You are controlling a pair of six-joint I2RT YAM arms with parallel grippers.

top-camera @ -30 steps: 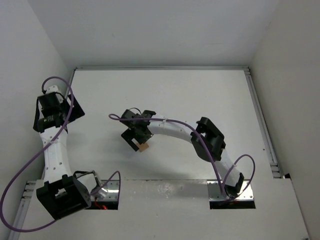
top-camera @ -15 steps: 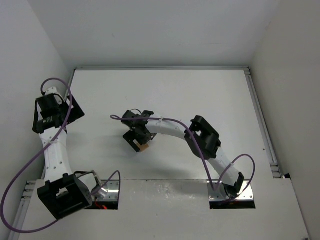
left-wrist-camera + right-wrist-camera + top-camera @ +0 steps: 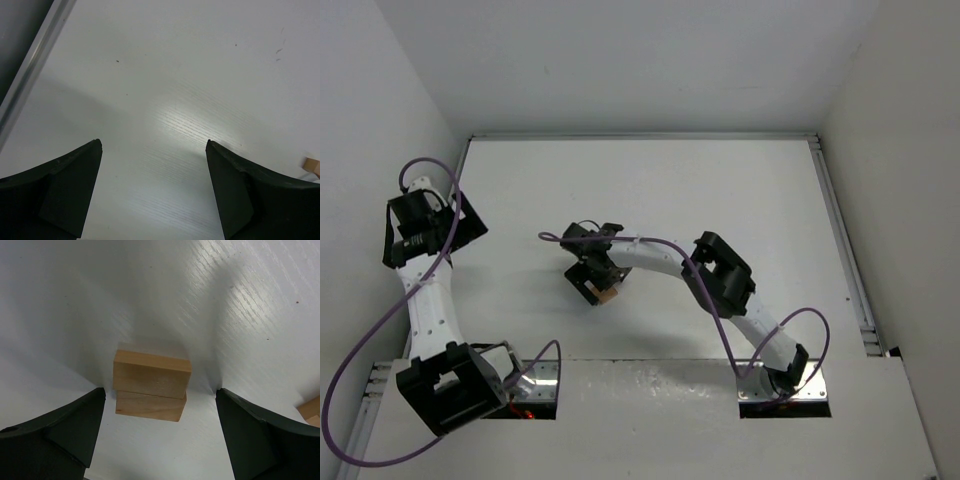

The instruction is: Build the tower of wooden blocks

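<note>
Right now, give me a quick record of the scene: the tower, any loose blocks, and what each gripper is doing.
tower: upper block stacked on lower block, standing on the table
right gripper: open, one finger on each side of the tower, apart from it
left gripper: open, empty, over bare table near the rail
loose block: partly seen at the right edge of the right wrist view

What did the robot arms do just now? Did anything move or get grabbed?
The right arm swung its elbow a little to the left, while the right pincer stayed open on either side of the tower, two wood blocks high. The left arm barely moved, the left pincer open over the table. Nothing was grabbed or let go, and the tower stayed put.
</note>
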